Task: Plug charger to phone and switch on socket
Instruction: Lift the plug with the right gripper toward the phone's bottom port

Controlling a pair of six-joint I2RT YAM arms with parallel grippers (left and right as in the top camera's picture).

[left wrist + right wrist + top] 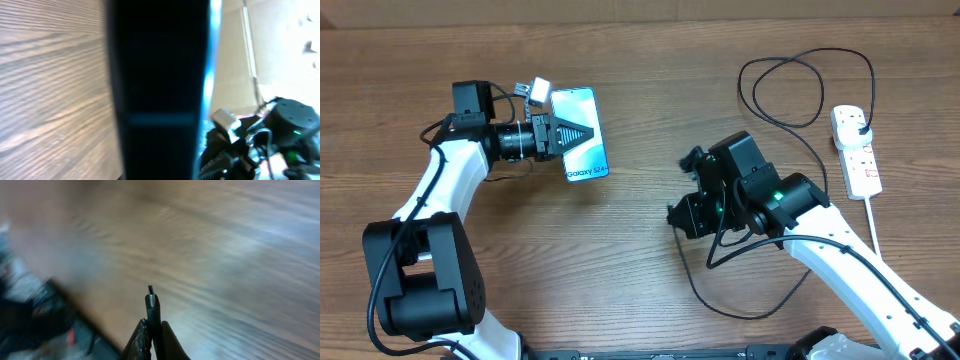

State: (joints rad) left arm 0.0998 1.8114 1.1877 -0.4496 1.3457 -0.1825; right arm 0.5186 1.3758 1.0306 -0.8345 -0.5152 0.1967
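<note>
My left gripper (pixel 582 134) is shut on the phone (pixel 586 160), a slim handset with a light blue screen and "Galaxy S24" text at its near end. It holds the phone at the table's back left. In the left wrist view the phone (pixel 160 90) fills the middle as a dark slab. My right gripper (pixel 686 192) is at the table's middle, to the right of the phone and apart from it. It is shut on the charger's connector tip (pixel 151 302). The black cable (pixel 790 90) loops back to its plug (pixel 863 130), which sits in the white socket (pixel 860 165) at the far right.
The cable also lies in a loose loop (pixel 740 300) on the table under my right arm. The socket's thick white cord (pixel 873 225) runs toward the front edge. My right arm (pixel 282 127) shows in the left wrist view beyond the phone.
</note>
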